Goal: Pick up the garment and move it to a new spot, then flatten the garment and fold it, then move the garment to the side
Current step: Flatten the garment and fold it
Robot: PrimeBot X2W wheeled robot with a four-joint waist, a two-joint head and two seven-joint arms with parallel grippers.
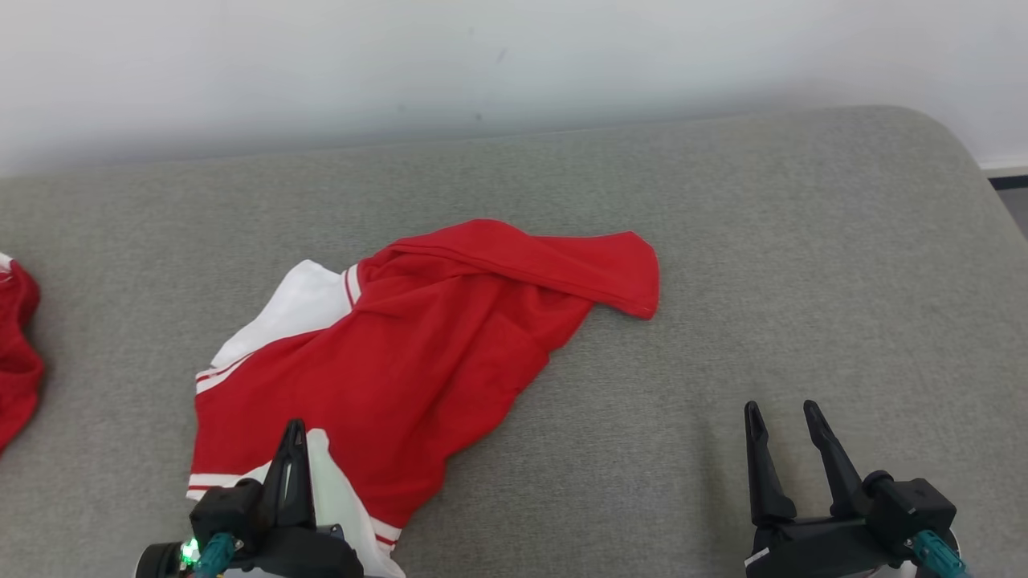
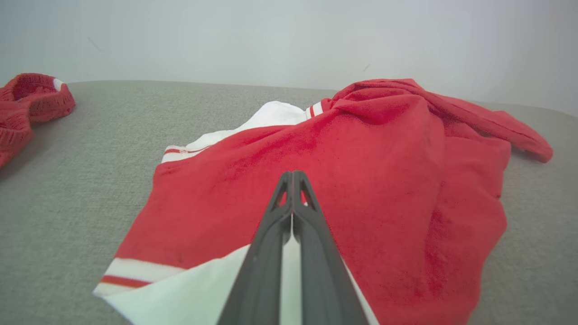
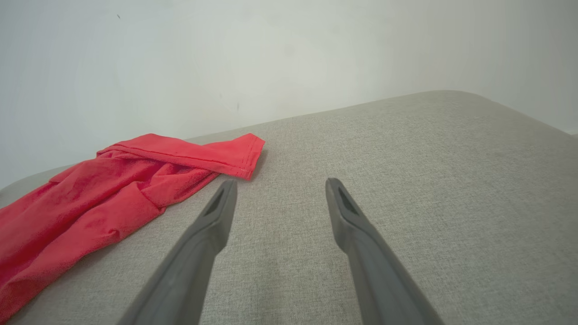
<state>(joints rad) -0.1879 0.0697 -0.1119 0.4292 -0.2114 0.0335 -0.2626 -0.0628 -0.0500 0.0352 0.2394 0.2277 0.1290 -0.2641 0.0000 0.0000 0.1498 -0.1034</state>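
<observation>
Red and white, the garment (image 1: 418, 353) lies crumpled left of centre on the grey cushion (image 1: 803, 265). The left gripper (image 1: 295, 427) sits over its near hem, fingers pressed together — whether cloth is caught between them I cannot tell. The right gripper (image 1: 781, 411), fingers spread, hovers over bare cushion, well apart from it. Lifted from one point, the garment would likely hang bunched — or slip free.
</observation>
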